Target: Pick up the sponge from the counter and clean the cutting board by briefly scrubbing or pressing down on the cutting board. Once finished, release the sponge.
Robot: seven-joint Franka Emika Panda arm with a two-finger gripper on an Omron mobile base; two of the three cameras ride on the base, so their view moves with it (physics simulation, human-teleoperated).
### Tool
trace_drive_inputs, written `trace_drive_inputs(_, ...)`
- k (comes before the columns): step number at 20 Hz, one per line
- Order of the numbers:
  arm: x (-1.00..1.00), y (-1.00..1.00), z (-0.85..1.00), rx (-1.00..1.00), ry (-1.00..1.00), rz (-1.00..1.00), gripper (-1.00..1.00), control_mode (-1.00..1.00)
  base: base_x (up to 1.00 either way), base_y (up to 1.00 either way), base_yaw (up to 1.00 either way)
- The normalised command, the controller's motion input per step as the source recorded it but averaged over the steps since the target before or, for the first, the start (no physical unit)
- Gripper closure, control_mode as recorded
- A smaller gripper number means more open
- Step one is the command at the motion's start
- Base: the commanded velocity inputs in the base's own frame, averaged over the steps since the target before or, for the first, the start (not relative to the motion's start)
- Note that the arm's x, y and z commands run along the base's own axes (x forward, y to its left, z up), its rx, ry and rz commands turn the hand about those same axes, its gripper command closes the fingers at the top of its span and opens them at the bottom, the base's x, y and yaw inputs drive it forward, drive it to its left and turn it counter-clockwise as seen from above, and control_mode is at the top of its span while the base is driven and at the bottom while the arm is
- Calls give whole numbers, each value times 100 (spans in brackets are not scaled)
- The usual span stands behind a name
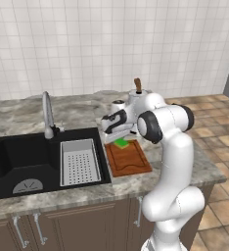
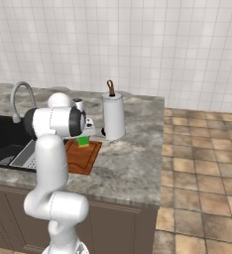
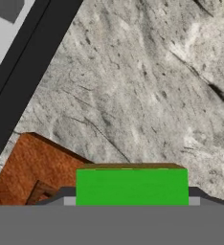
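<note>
The sponge (image 3: 131, 185), judged light and compressible, is clamped across its sides by the gripper (image 3: 131, 203) over the cutting board (image 1: 128, 158).

Before me the marbled counter (image 1: 82, 115) carries the cutting board (image 1: 131, 159) at the middle, the paper towel holder (image 2: 113, 118) at its one o'clock, the sink (image 1: 23, 159) at its nine o'clock.
</note>
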Motion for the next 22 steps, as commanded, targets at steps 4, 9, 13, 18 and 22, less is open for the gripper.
trace_drive_inputs(4,-30,51,-28,0,0,-5,100,-100,0,0,0)
trace_drive_inputs(9,-39,47,-34,0,0,-6,100,-100,0,0,0)
trace_drive_inputs(13,-44,26,-33,0,2,-8,100,-100,0,0,0)
trace_drive_inputs(18,-54,7,-35,0,2,-8,100,-100,0,0,0)
trace_drive_inputs(22,-65,0,-38,0,2,-3,100,-100,0,0,0)
